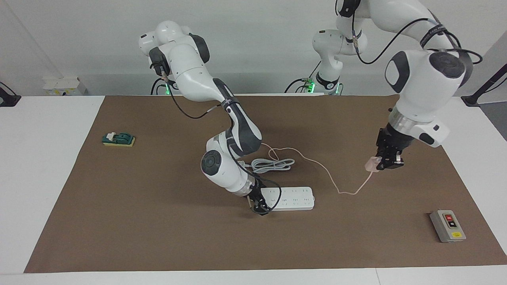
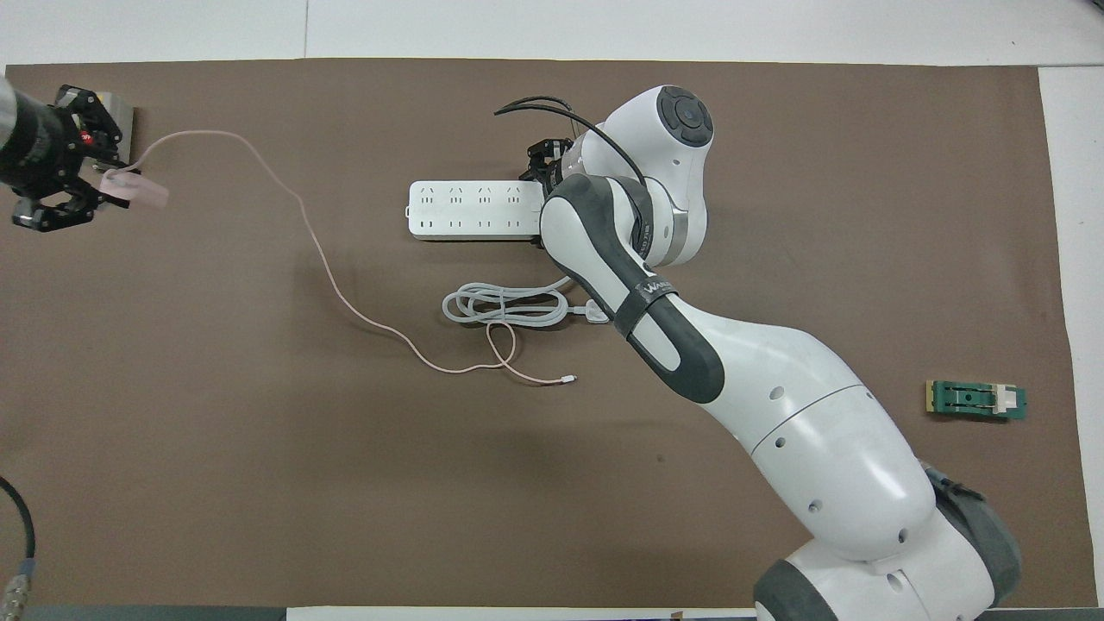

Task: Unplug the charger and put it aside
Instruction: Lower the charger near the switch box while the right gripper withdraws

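Having been pulled free of the power strip point(image 1: 292, 198), the charger point(image 1: 372, 164) was held aloft in the left gripper point(image 1: 386, 163), jaws closed on it; setting aside remained. The right gripper point(image 1: 259, 206) apparently steadied the strip, its jaws' state unclear.

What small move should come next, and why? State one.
Probably lower the left gripper and set the charger down on the mat. The charger is already out of the power strip, held above the mat toward the left arm's end, cable trailing. The right gripper is down at the strip's end.
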`<state>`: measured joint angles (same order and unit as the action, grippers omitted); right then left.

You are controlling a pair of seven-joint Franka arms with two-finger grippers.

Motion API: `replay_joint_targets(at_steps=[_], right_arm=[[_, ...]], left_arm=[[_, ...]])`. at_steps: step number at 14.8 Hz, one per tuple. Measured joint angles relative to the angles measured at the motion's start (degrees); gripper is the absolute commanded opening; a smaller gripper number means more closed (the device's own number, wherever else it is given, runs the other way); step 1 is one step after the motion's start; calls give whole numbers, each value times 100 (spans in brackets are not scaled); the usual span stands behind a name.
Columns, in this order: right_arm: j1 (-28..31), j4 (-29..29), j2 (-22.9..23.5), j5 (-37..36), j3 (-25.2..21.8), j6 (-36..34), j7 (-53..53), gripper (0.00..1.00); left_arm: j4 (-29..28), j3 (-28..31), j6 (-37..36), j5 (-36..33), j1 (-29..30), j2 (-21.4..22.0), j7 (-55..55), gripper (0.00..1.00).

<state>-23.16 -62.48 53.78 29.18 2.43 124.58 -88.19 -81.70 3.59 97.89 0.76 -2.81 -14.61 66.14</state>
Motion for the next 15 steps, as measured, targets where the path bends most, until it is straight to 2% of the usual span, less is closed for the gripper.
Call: replay_joint_targets(at_steps=[2,4,5,7,8,11,12,15], right_arm=[[15,55,-164,-86,-33,-197,3,100],[61,144,-478,-193,-192,-295,15,100],[109,156,-660,-280,-254,-443,54,100],[251,160,-1033,-540,-300,-958,428,100],[326,161,-1198,-634,-303,-1240,742,100],[616,150,-1693,-856,-320,-2092,1974,100],[823,86,-2006,-1080,-321,-2474,2806,100],[1095,-240,-2600,-1633,-326,-2866,4687,100]], left_arm=[[-280,2,12,2,435,93,-1266,0],[-802,0,368,7,658,246,-2120,0],[-1104,-4,630,8,689,339,-2311,9],[-1664,-49,1081,8,687,519,-2461,81],[-1869,-77,1216,8,685,591,-2529,100],[-2102,-111,1276,8,681,745,-2777,100],[-2083,-137,1237,5,669,802,-2924,100],[-1650,-146,614,3,647,826,-3607,100]])
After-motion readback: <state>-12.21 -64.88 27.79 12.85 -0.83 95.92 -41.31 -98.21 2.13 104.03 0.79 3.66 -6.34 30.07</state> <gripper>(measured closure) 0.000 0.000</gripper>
